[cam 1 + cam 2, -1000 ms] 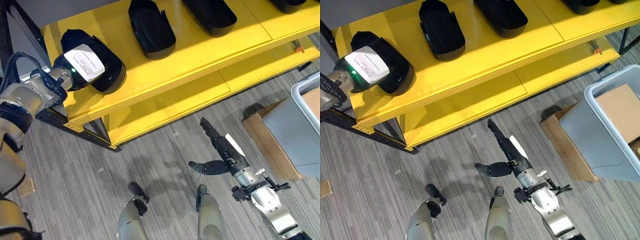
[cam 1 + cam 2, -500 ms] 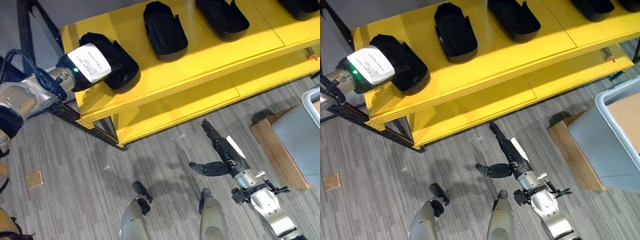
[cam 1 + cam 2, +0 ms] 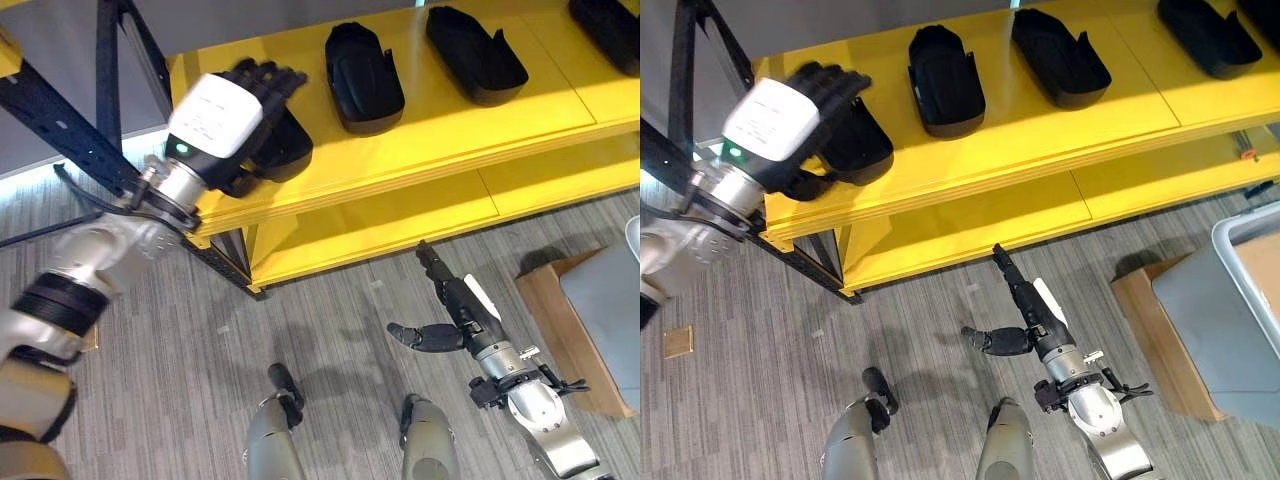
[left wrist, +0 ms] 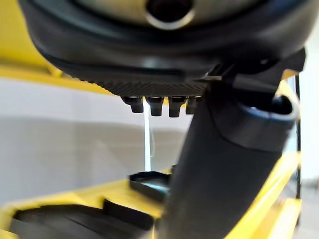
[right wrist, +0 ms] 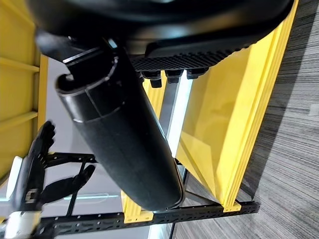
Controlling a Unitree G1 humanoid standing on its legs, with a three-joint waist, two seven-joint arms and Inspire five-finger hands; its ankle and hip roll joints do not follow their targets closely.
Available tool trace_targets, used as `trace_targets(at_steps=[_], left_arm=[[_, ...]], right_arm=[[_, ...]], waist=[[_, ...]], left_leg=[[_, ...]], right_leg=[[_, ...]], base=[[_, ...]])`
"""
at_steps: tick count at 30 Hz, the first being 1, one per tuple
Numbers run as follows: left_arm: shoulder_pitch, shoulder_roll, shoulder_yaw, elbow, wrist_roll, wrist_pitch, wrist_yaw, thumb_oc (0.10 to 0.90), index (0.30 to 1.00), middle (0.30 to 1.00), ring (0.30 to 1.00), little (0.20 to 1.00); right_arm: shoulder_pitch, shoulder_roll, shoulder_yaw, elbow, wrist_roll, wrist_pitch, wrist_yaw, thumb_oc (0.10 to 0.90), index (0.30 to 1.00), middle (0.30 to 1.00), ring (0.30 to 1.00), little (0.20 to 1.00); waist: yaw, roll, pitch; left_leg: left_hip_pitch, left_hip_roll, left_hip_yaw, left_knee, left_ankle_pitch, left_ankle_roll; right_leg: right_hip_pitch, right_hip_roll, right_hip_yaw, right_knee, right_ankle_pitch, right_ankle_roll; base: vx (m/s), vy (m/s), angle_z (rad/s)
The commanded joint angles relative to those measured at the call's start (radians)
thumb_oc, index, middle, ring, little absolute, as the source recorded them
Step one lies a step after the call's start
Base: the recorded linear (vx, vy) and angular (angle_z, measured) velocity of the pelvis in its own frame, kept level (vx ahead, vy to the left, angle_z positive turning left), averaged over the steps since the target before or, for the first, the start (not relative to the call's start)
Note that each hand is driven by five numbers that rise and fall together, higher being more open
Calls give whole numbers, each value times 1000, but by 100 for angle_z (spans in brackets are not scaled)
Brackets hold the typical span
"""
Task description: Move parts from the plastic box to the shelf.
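Note:
Several black moulded parts lie in a row on the yellow shelf (image 3: 430, 125). My left hand (image 3: 222, 118), with a white cover on its back, hovers open over the leftmost part (image 3: 287, 150), fingers (image 3: 266, 74) straight and clear of it. The following parts (image 3: 364, 78) (image 3: 476, 56) lie to its right. In the left wrist view the thumb (image 4: 219, 164) stands over parts (image 4: 75, 219) on the shelf. My right hand (image 3: 456, 306) hangs open and empty low over the floor, below the shelf's front. The grey plastic box (image 3: 1225, 320) stands at the right edge.
A lower yellow shelf board (image 3: 400, 215) sits under the top one. The rack's black steel frame (image 3: 70, 110) runs past my left arm. Brown cardboard (image 3: 555, 310) lies under the plastic box. Grey carpet (image 3: 330, 300) stretches in front of the shelf.
My left hand has come off the leftmost part and risen; the part stays on the shelf. The camera has shifted, so the shelf sits further right. The right hand holds its pose.

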Motion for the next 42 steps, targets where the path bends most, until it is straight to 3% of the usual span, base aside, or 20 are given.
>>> trace_targets(at_steps=[1,11,17,28,42], left_arm=[[-106,-92,185,-73,-182,-1,44,900,1000,1000,1000,1000],[-105,-373,166,-85,-381,-2,80,900,1000,1000,1000,1000],[-103,-458,165,-66,-461,2,109,900,1000,1000,1000,1000],[-28,-482,187,-22,-490,31,119,900,1000,1000,1000,1000],[66,-428,230,122,-408,84,113,900,1000,1000,1000,1000]], right_arm=[[-90,-3,-23,-60,17,-63,-18,900,1000,1000,1000,1000],[-150,-10,41,-54,26,-37,-49,900,1000,1000,1000,1000],[-181,-11,73,-52,21,-30,-74,900,1000,1000,1000,1000],[-223,-9,110,-46,12,-21,-101,900,1000,1000,1000,1000],[-251,-11,126,-37,12,-21,-108,900,1000,1000,1000,1000]], waist=[[-33,13,-16],[-31,-2,-6],[-28,-7,4],[-20,-11,19],[-21,-19,32]], left_leg=[[18,118,-84,142,-93,-139],[27,124,-100,134,-69,-139],[38,128,-99,127,-61,-137],[48,134,-94,123,-54,-135],[40,141,-84,128,-56,-131]], right_leg=[[199,60,-26,-193,39,-42],[213,74,-36,-180,32,-58],[210,75,-38,-167,28,-62],[196,76,-34,-146,25,-66],[159,70,-27,-114,27,-68]], base=[[-36,-46,2],[-24,-36,4],[-13,-20,1],[-4,-9,-1],[-1,1,-1]])
